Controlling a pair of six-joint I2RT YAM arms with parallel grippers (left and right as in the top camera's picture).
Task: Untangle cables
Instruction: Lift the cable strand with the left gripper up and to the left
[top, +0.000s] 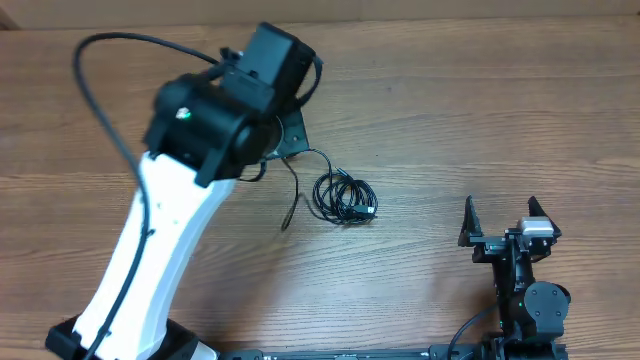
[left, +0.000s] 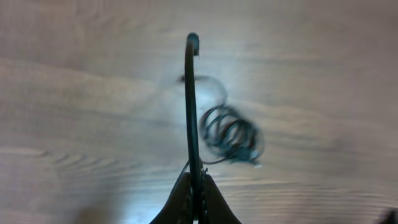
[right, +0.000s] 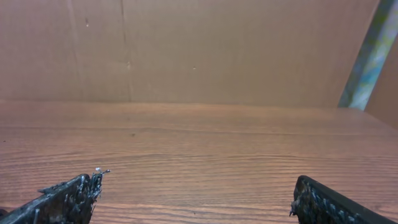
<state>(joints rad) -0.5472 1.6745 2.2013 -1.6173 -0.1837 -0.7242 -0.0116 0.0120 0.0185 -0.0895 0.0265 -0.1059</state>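
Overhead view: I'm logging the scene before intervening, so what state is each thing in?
Thin black cables, tangled in one small bundle on the wooden table.
Left pincer, shut, near the bundle.
Right pincer, open, empty, away from the bundle.

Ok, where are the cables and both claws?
cables (top: 345, 198): overhead, middle of the coil.
left claw (left: 193, 43): left wrist, shut fingertips.
right claw (top: 500, 213): overhead, gap between open fingertips.

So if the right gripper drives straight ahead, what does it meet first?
Path looks free over bare table, likely until the brown back wall. The cables lie off to the left.
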